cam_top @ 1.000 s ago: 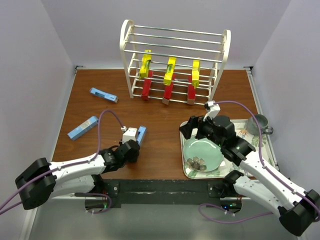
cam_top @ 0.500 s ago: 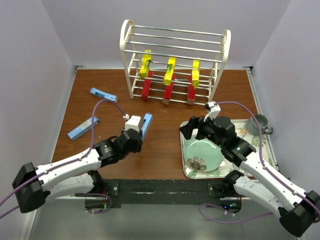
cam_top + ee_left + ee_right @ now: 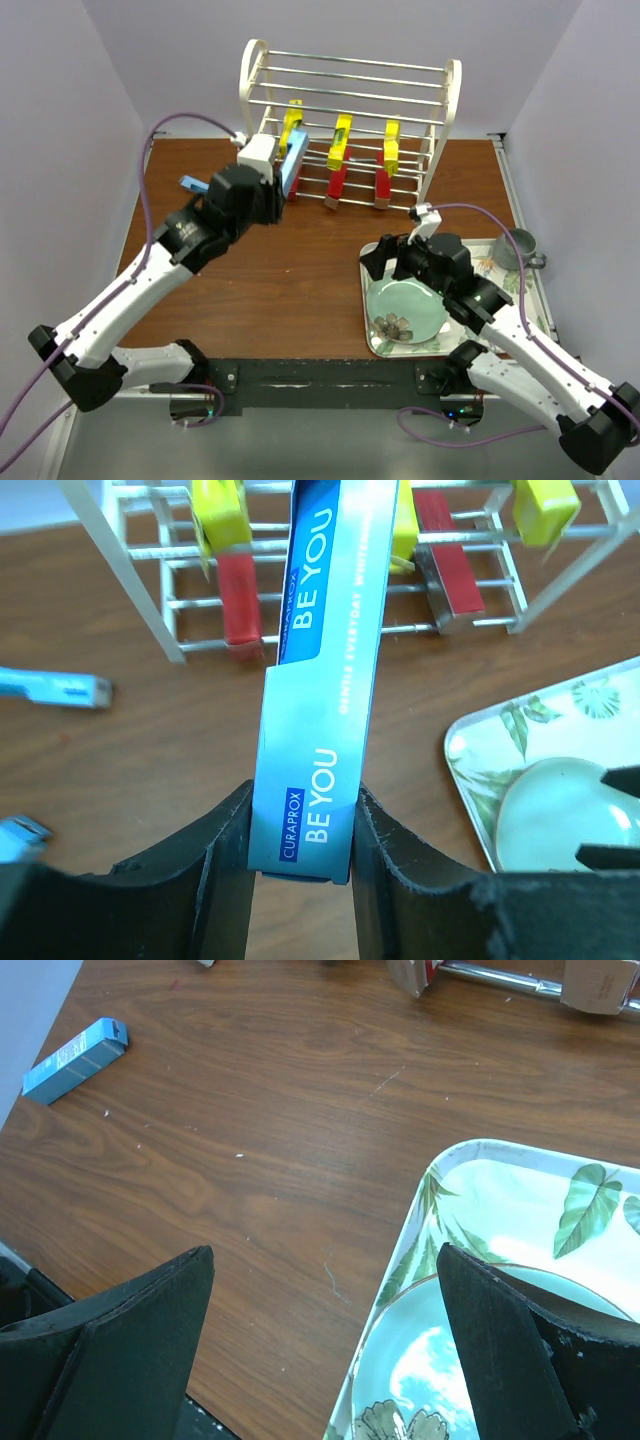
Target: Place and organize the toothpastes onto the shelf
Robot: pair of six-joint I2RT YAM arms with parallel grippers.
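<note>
Item one: left gripper [image 3: 302, 792], jaws closed tight on the near end of a light blue box [image 3: 320, 680]; I have it raised lengthwise toward the left part of the shelf [image 3: 255, 100]; I cannot tell whether its far end touches a rung.

Item two: shelf, white wire rack at the far side of the table [image 3: 300, 260]; three yellow boxes [image 3: 341, 140] stand tilted through an upper tier, three red boxes [image 3: 337, 185] just below them, one under each.

Item three: two more light blue boxes [image 3: 60, 688] lie flat on the table, left of the shelf and well apart from it.

Item four: right gripper [image 3: 320, 1350], jaws spread wide, nothing between them; it hangs over the far left corner of the floral tray [image 3: 430, 1175], which carries a pale green plate [image 3: 405, 305] and a grey cup [image 3: 515, 248].
</note>
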